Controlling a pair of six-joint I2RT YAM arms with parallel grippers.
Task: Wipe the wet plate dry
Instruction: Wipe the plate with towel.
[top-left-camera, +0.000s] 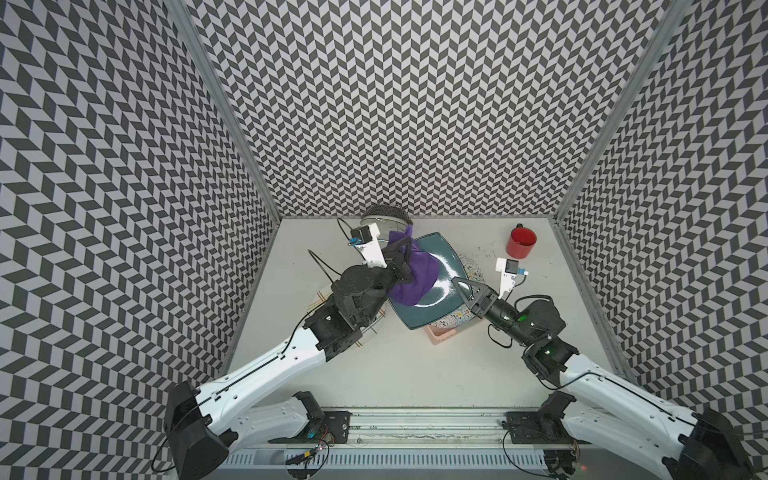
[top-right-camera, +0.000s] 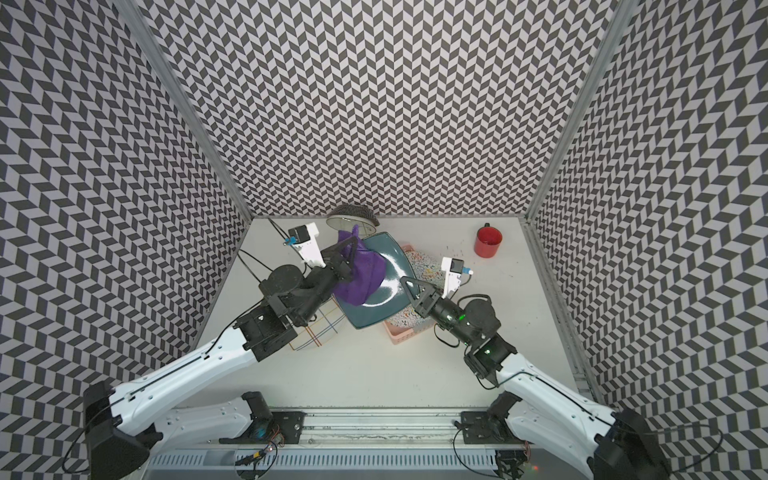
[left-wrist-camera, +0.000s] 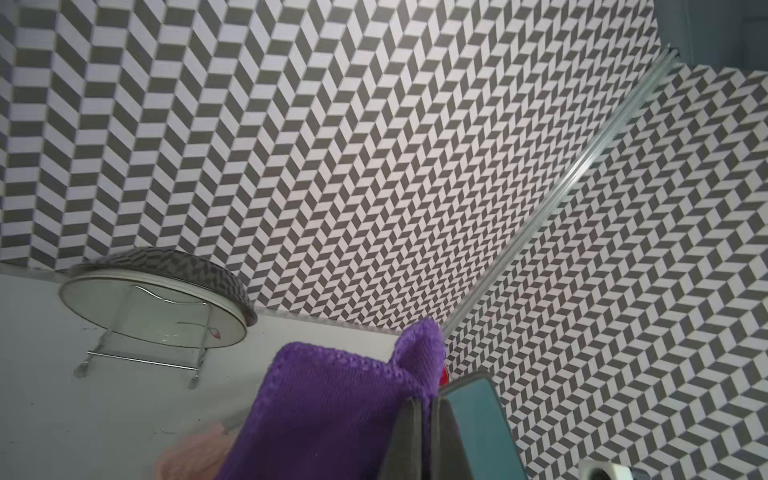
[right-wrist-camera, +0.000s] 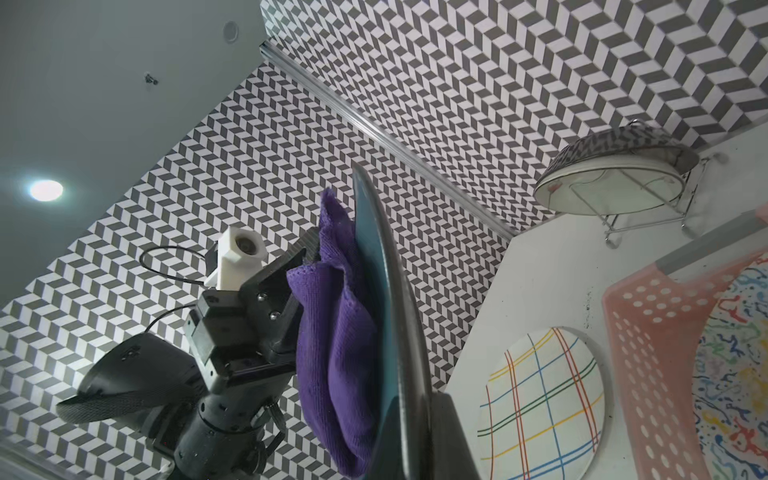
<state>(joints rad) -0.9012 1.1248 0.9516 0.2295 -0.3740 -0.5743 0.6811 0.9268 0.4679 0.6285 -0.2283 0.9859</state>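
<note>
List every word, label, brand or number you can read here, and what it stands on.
No readable text anywhere.
Teal plate, purple cloth, red mug: no lettering visible.
White plate on the wire rack: a tiny red mark, too small to read.

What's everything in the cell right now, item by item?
square plate: one, teal, raised above the table
cloth: one, purple, against the square plate
mug: one, red, table's far right
basket: one, pink, beneath the square plate
speckled plate: one, multicolour, in the basket
checked plate: one, white, coloured lines, under left arm
dish: one, grey-patterned, on wire rack by back wall
left gripper: one, black, shut on cloth
right gripper: one, black, shut on square plate
</note>
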